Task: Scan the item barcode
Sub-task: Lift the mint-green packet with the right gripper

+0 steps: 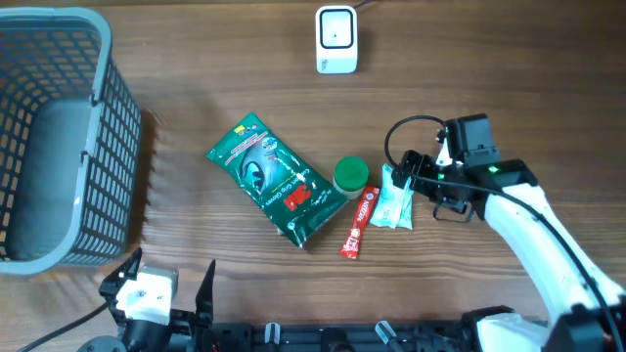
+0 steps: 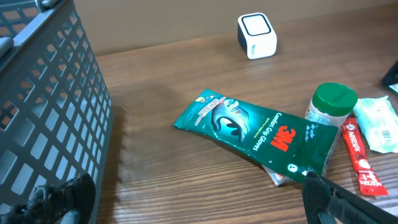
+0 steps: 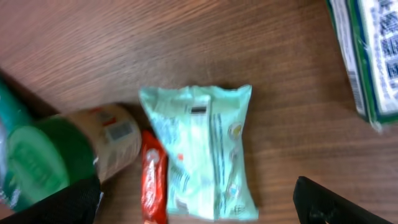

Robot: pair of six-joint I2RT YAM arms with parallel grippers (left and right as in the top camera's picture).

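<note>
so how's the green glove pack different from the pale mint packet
The green glove pack is dark green; the mint packet is pale. The green glove pack is clearly longer and wider than the mint packet. It lies diagonally; the mint packet runs almost straight up the overhead view. Both are flat pouches lying on the table.

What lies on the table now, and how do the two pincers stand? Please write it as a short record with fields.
basket: grey mesh basket, far left
scanner: white scanner, far side, centre
items: green 3M gloves pack, green-lidded jar, red Nescafe stick, pale mint packet, grouped at the centre
right pincer: open, at the pale mint packet, holding nothing
left pincer: open, empty, near side, left
</note>
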